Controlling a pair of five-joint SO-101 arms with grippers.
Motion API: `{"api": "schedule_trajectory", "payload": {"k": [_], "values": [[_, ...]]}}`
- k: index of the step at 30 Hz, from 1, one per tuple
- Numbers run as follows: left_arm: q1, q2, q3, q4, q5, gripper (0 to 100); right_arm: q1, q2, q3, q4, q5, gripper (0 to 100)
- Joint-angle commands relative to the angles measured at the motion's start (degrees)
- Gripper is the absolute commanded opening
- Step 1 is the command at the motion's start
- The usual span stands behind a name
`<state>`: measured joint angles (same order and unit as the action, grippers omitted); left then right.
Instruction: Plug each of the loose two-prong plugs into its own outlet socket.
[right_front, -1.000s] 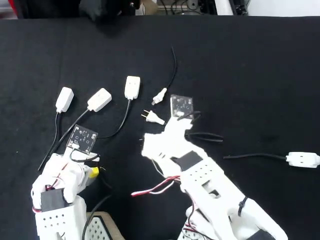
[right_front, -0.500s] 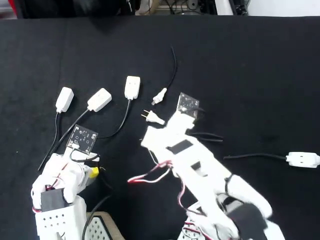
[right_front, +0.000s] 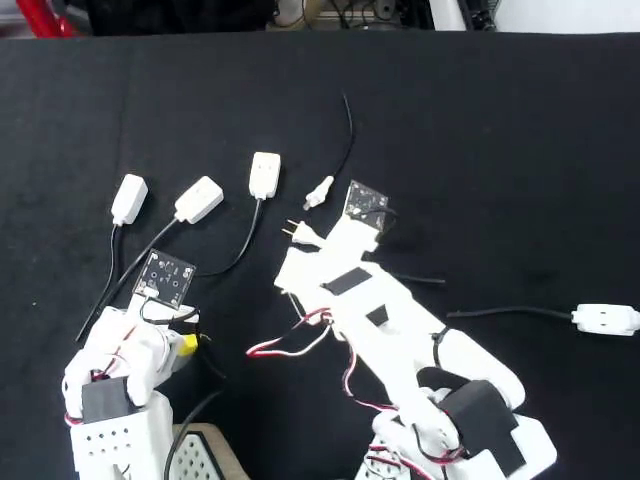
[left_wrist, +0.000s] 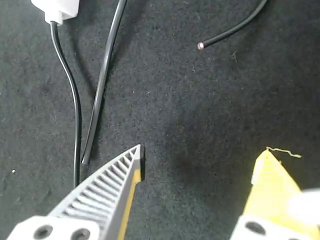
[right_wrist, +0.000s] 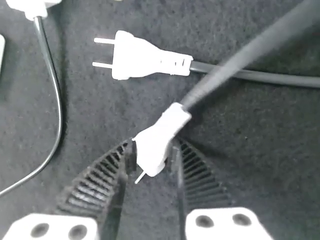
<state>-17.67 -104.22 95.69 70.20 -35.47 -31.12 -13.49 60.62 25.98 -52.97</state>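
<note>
Three white two-prong plugs lie mid-table: the two far plugs are free. My right gripper (right_front: 300, 240) (right_wrist: 152, 155) is closing on the near plug (right_front: 304, 234) (right_wrist: 157, 140), with a dark finger at each side and the prongs pointing back between the fingers. Its cable (right_wrist: 250, 47) runs off ahead, away from the gripper. Three white outlet sockets (right_front: 128, 198) (right_front: 198, 200) (right_front: 264, 175) lie in a row at the left, and a fourth (right_front: 605, 318) at the right edge. My left gripper (left_wrist: 200, 160) hangs open over bare cloth near the front left.
Black cables (right_front: 235, 255) trail from the left sockets toward the left arm (right_front: 125, 360); two of them (left_wrist: 102, 75) and a loose cable end (left_wrist: 201, 46) lie ahead of the left gripper. The table is covered in black cloth (right_front: 500, 150).
The right arm has lowered a little and its wrist has turned, toward the near plug. The two far plugs and the left arm have stayed put.
</note>
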Motion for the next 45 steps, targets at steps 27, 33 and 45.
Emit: {"api": "schedule_trajectory", "payload": {"k": [27,33,45], "values": [[-0.66,-0.09,-0.22,-1.32,0.44,34,-1.23,11.47,-13.32,7.82,2.81,3.5],[-0.66,-0.09,-0.22,-1.32,0.35,34,-1.58,11.38,-13.58,10.2,9.23,1.1],[2.42,-0.09,-0.66,-0.7,-1.05,34,-2.2,-9.54,-11.12,21.1,22.15,1.1]]}}
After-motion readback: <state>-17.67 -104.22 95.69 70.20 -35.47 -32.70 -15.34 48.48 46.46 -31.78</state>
